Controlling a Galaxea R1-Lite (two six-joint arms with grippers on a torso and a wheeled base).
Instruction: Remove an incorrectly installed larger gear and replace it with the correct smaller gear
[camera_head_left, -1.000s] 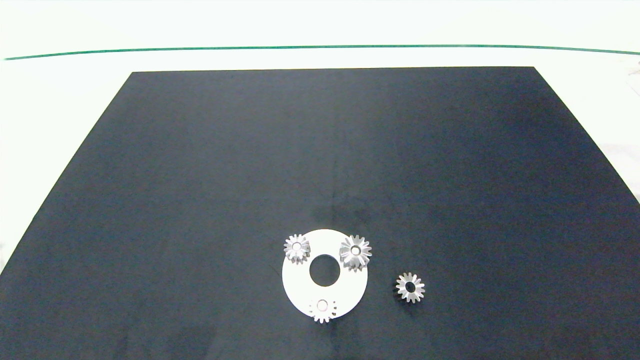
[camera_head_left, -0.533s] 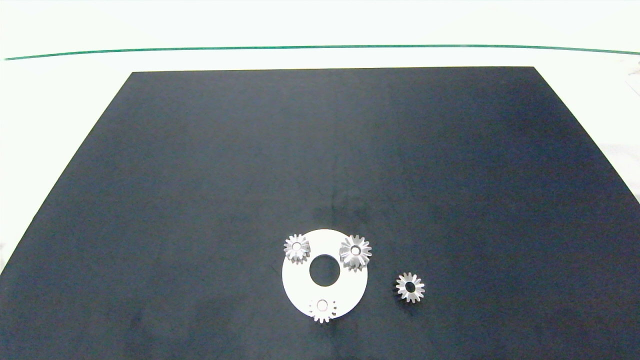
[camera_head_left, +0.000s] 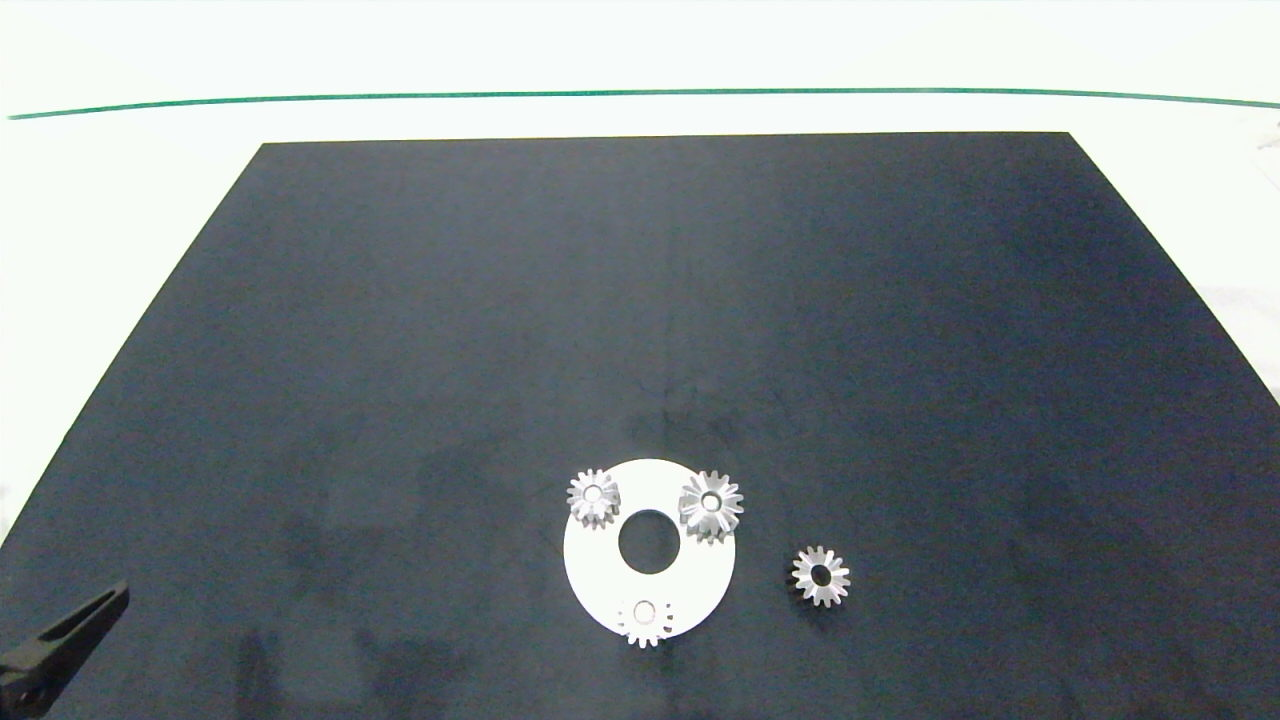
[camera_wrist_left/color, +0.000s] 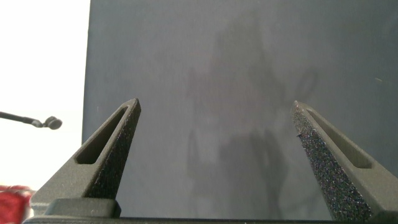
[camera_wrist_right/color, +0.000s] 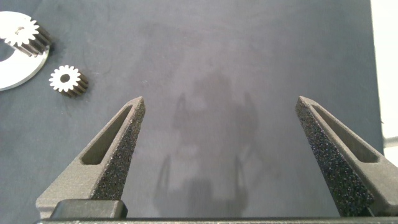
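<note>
A white ring plate (camera_head_left: 600, 570) lies on the black mat and carries three silver gears. The larger gear (camera_head_left: 711, 505) sits at its far right; in the right wrist view the larger gear (camera_wrist_right/color: 22, 34) shows at the plate's rim. Two small gears (camera_head_left: 594, 497) (camera_head_left: 645, 620) sit at the plate's far left and near edge. A loose smaller gear (camera_head_left: 821, 575) (camera_wrist_right/color: 67, 79) lies flat on the mat just right of the plate. My left gripper (camera_wrist_left/color: 216, 106) is open over bare mat; one finger (camera_head_left: 75, 625) shows at the near left corner. My right gripper (camera_wrist_right/color: 219, 102) is open and empty, well right of the gears.
The black mat (camera_head_left: 640, 300) covers most of the white table (camera_head_left: 100, 200); a green line (camera_head_left: 640, 95) runs along the far side. The mat's pale edge (camera_wrist_right/color: 385, 62) shows beside the right gripper. A dark cable (camera_wrist_left/color: 31, 121) lies on the white table past the mat's left edge.
A finger of my left gripper has come into the head view at the near left corner. The plate and all the gears have stayed put.
</note>
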